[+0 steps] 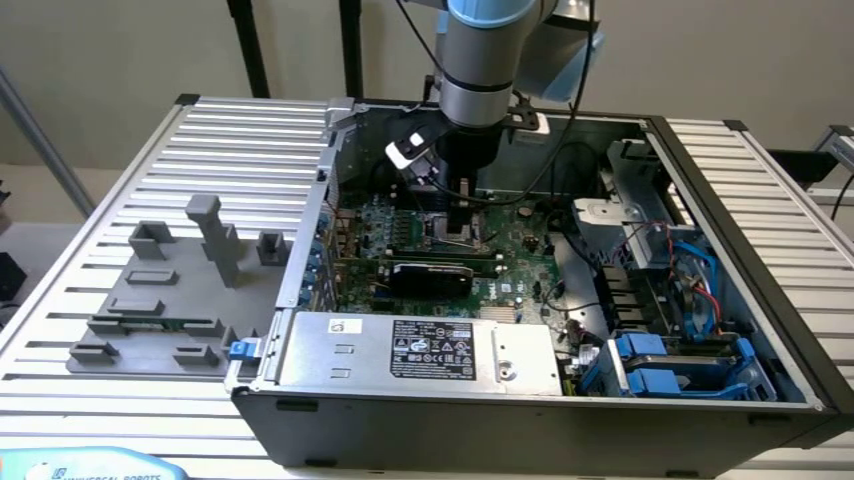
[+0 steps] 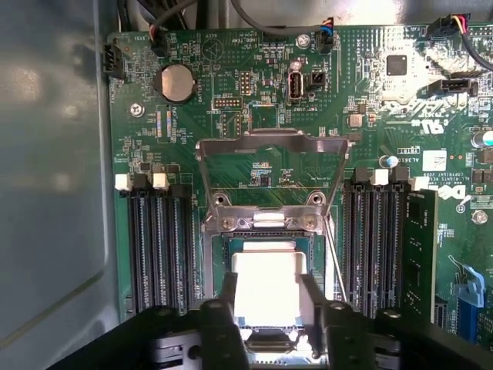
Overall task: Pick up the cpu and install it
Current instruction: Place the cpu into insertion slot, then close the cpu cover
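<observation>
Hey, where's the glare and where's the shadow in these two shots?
Wrist view: the cpu glares almost white on its metal top, washing out any markings; the case wall carries soft pale reflections. Exterior view: the slatted table is evenly lit, while the motherboard under the arm sits in shade.

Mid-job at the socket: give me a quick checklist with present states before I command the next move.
1. The load plate swung up off the socket: ok.
2. The cpu lined up square within the socket frame: ok.
3. The gripper centred on the cpu: ok.
4. The cpu lying flat and fully seated: cannot tell.
5. The thin lever beside the socket standing apart from the gripper: cannot tell.
</observation>
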Tool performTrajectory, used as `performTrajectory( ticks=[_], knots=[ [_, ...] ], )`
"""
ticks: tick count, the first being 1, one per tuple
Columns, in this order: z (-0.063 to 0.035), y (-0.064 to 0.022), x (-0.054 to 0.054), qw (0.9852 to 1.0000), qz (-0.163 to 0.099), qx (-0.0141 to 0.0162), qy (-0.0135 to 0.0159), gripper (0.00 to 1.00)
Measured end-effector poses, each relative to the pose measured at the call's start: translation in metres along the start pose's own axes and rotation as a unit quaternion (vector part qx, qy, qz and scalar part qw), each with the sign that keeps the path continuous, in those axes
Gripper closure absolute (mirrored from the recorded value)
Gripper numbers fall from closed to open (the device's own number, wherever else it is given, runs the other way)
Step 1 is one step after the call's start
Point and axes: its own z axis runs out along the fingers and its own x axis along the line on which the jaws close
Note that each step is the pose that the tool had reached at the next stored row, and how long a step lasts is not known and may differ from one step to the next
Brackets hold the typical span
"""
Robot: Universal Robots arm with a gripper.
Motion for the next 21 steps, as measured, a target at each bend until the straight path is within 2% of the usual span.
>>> performTrajectory(
  ticks=[1, 2, 5, 6, 7, 8, 21],
  knots=[
    [-0.0001, 0.0000, 0.0000, 1.0000, 0.000, 0.0000, 0.0000, 0.64],
    [-0.0001, 0.0000, 0.0000, 1.0000, 0.000, 0.0000, 0.0000, 0.64],
    [-0.0002, 0.0000, 0.0000, 1.0000, 0.000, 0.0000, 0.0000, 0.82],
    [-0.0002, 0.0000, 0.0000, 1.0000, 0.000, 0.0000, 0.0000, 0.82],
    [-0.0001, 0.0000, 0.0000, 1.0000, 0.000, 0.0000, 0.0000, 0.88],
    [-0.0002, 0.0000, 0.0000, 1.0000, 0.000, 0.0000, 0.0000, 0.89],
    [-0.0001, 0.0000, 0.0000, 1.0000, 0.000, -0.0002, 0.0001, 0.89]
  ],
)
